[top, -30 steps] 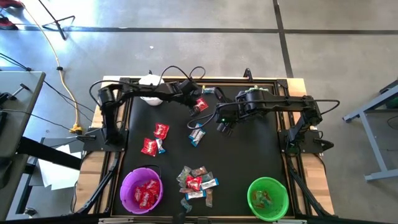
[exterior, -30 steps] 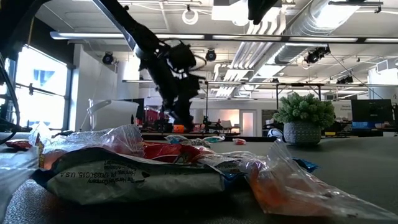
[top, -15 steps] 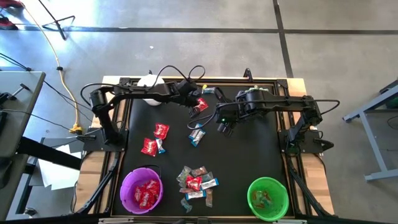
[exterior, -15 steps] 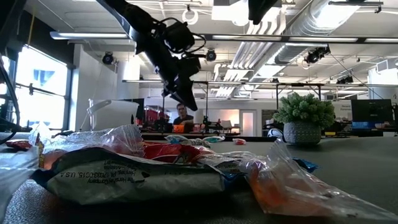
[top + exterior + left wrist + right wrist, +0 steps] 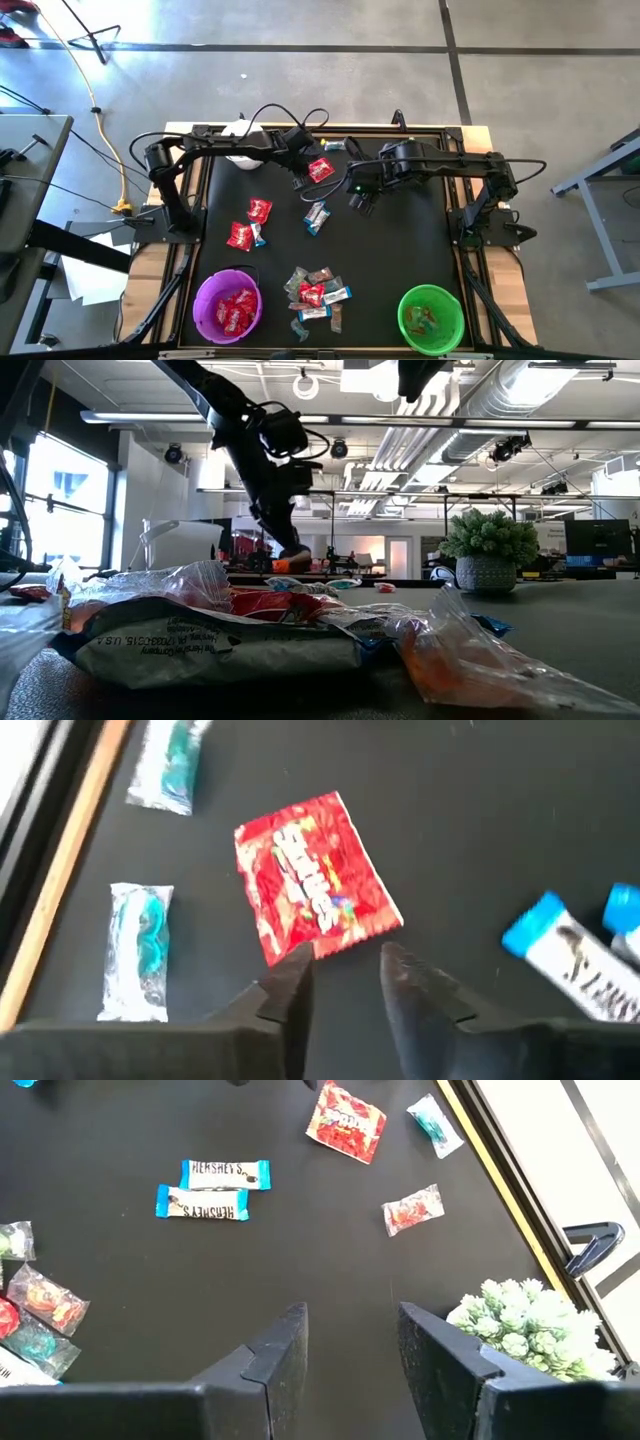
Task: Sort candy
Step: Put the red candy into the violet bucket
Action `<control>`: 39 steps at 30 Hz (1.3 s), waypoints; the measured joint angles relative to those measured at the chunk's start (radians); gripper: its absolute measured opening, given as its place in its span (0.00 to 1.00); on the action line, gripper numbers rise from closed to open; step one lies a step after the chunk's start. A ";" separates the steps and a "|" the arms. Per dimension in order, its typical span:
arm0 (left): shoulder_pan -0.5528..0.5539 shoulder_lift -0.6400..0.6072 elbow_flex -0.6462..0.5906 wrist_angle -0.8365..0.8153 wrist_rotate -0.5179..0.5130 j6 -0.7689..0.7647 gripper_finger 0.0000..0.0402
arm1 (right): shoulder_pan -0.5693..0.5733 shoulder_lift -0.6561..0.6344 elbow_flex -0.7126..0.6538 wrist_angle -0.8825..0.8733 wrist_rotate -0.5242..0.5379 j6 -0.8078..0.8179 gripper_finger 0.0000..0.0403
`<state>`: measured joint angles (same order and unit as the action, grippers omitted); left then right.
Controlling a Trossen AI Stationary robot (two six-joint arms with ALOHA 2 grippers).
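Note:
A shiny red candy packet (image 5: 315,875) lies flat on the black mat (image 5: 400,240) at the far middle. My left gripper (image 5: 345,985) (image 5: 300,181) hangs open just above it, its fingertips over the packet's nearest edge; no touch shows. My right gripper (image 5: 350,1340) (image 5: 360,200) hovers open, high over the mat right of centre, with nothing between its fingers. Two blue-and-white bars (image 5: 210,1188) (image 5: 317,215) lie at the middle. More candy (image 5: 315,290) is heaped at the near middle, and red packets (image 5: 250,224) lie to the left.
A purple bowl (image 5: 208,290) with red packets stands near left and a green bowl (image 5: 455,300) near right. Two teal sweets (image 5: 140,950) lie by the far edge. The spiky potted plant (image 5: 520,1330) (image 5: 488,555) stands at the far edge, under my right arm.
My left gripper has risen a little and rolled about its own line. In the low view it has turned and shifted since half a second ago. The red packet stays at the same place on the mat and shows more fully in the high view.

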<state>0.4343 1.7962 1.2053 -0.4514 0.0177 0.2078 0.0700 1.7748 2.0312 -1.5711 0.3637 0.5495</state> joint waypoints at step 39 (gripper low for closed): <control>-0.070 0.138 0.001 0.114 -0.174 0.225 0.41 | -0.015 0.000 0.000 0.004 -0.021 0.129 0.38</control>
<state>0.3648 1.9343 1.2060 -0.3374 -0.1558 0.4324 0.0554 1.7748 2.0312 -1.5669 0.3428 0.6783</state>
